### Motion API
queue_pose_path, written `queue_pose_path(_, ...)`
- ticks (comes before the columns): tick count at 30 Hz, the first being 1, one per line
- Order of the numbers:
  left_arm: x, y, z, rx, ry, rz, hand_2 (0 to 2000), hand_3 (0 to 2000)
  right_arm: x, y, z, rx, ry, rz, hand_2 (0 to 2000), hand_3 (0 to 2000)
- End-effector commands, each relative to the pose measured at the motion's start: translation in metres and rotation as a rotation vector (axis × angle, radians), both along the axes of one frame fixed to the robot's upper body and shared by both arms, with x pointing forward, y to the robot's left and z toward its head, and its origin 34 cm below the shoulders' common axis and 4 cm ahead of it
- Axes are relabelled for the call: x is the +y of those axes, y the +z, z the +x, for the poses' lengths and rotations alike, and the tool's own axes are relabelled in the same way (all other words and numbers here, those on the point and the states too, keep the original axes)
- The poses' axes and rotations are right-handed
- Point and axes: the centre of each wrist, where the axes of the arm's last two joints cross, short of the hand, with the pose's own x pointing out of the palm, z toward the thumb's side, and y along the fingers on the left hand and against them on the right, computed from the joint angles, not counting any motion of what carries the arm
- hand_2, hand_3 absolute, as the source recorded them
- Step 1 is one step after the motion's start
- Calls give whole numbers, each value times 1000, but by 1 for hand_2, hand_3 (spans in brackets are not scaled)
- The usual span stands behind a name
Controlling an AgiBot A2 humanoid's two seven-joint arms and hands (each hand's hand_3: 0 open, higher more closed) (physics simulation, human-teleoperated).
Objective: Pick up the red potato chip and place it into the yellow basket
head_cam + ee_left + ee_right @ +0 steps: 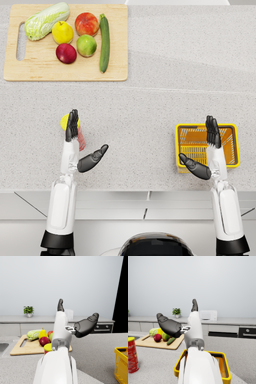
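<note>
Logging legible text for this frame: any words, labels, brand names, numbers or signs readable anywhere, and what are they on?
None can be read.
Red cylindrical potato chip can with yellow lid: faint markings on its side, too blurred to read.
White microwave and dark oven front on the back counter: no legible print.
Yellow wire basket and wooden cutting board: no text visible.

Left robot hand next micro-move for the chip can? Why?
Probably lower the left robot hand and close it around the red chip can. The can stands upright directly beneath that hand, which is open and holds nothing. The yellow basket sits under the right robot hand, also empty.
</note>
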Motion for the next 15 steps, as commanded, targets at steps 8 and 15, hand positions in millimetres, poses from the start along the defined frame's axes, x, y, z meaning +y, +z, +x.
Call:
queue_pose_path(8, 42, -32, 46, 157, 253, 157, 0, 0, -35, 14, 3, -87, -268, -169, 0, 0)
queue_pose_path(15, 47, -99, 62, 425, 266, 176, 0, 0, -17, 4, -4, -73, -212, -206, 0, 0)
